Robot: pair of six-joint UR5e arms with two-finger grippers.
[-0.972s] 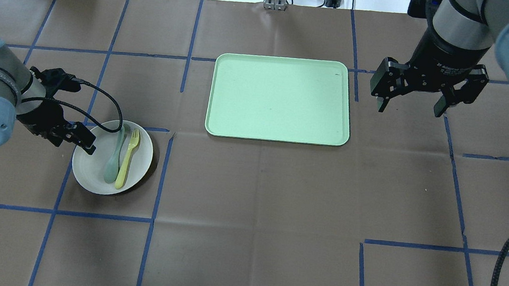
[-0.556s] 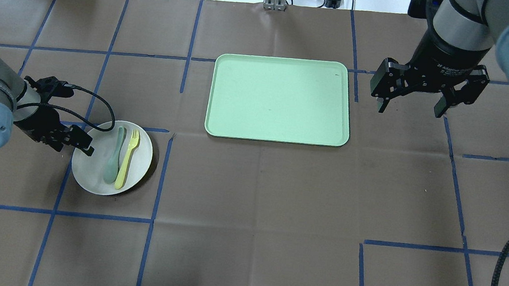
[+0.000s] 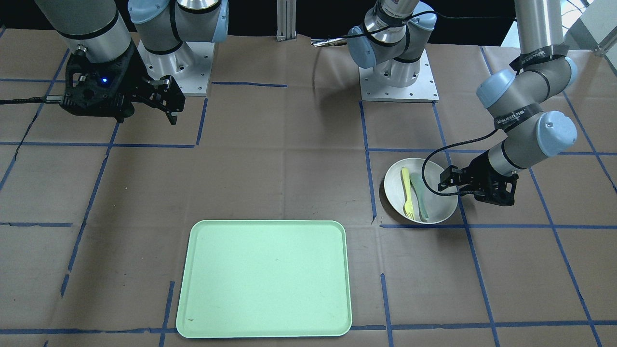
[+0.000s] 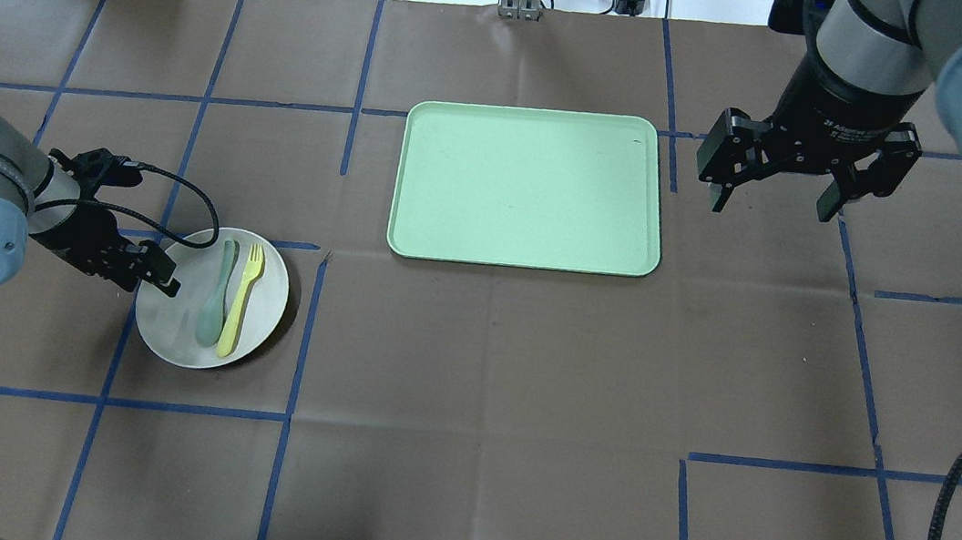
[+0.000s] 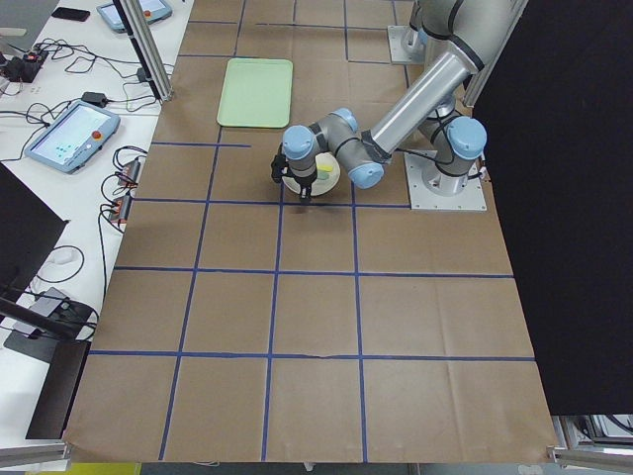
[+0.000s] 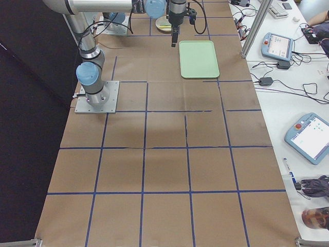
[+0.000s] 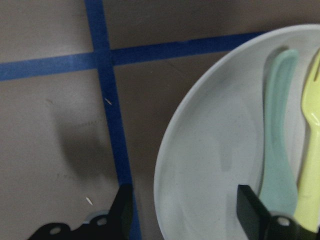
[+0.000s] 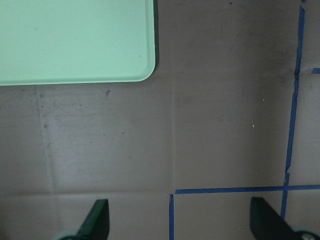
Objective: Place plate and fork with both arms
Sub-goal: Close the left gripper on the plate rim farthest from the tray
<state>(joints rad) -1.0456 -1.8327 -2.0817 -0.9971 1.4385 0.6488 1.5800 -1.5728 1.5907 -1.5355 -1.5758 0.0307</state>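
Overhead exterior | left claw (image 7: 186,212) open, straddling rim of plate (image 4: 171,328), gripping nothing | fork (image 4: 241,296) lying in plate, touching spoon (image 4: 214,297) | right claw (image 4: 775,194) spread wide, empty, over tabletop (image 4: 520,403) just beside tray (image 4: 528,184)

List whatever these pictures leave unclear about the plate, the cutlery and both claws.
Left claw at the plate: overhead view, it covers the rim, so contact is unclear.
Fork: left wrist view, cut off by the frame's edge.
Fork and spoon: right side view, too small to tell apart.
Right claw: right wrist view, only its tips show.
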